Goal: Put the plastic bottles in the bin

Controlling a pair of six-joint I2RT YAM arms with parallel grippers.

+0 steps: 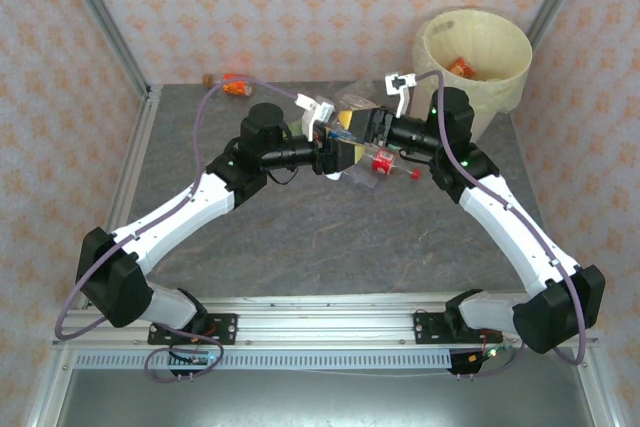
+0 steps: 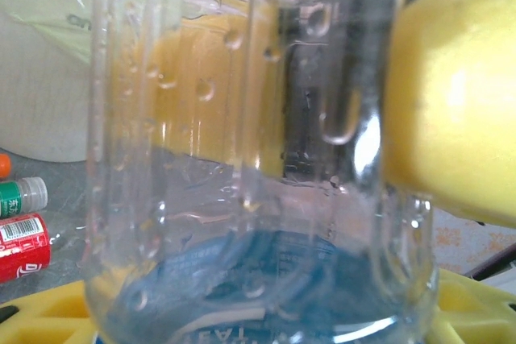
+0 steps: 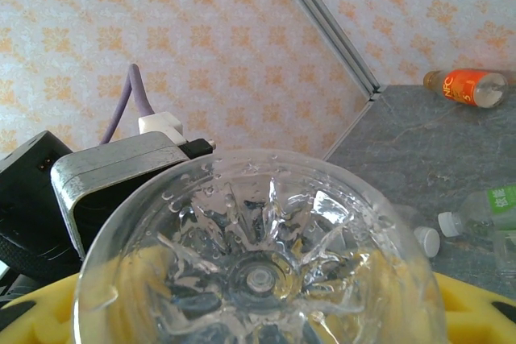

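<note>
**Clear bottle held in mid-air between both grippers, left of the bin**

Left gripper [image 1: 335,154] is clamped on a clear bottle [image 2: 258,199] with a blue label. In the left wrist view one yellow pad [image 2: 459,118] presses on the bottle's side, and the other pad shows through the plastic. The bottle is in the air just left of the bin [image 1: 500,97], off the table [image 1: 330,237].

Right gripper [image 1: 368,127] faces the same bottle from the bin side. In the right wrist view the bottle's ribbed base is right at the lens, with yellow fingers [image 3: 476,308] low on either side. Cannot tell if those jaws press the plastic or stand clear of it.

The bin is upright, cream and bag-lined. An orange-labelled piece [image 1: 462,69] lies inside it.

- Red-labelled bottle [image 1: 381,165]: on the table left of the bin, below the two grippers.
- Green-labelled bottle [image 2: 18,196]: white cap, lying near the bin's base, next to the red one.
- Orange-labelled bottle [image 1: 234,86]: by the far wall, well left of the bin.
</note>
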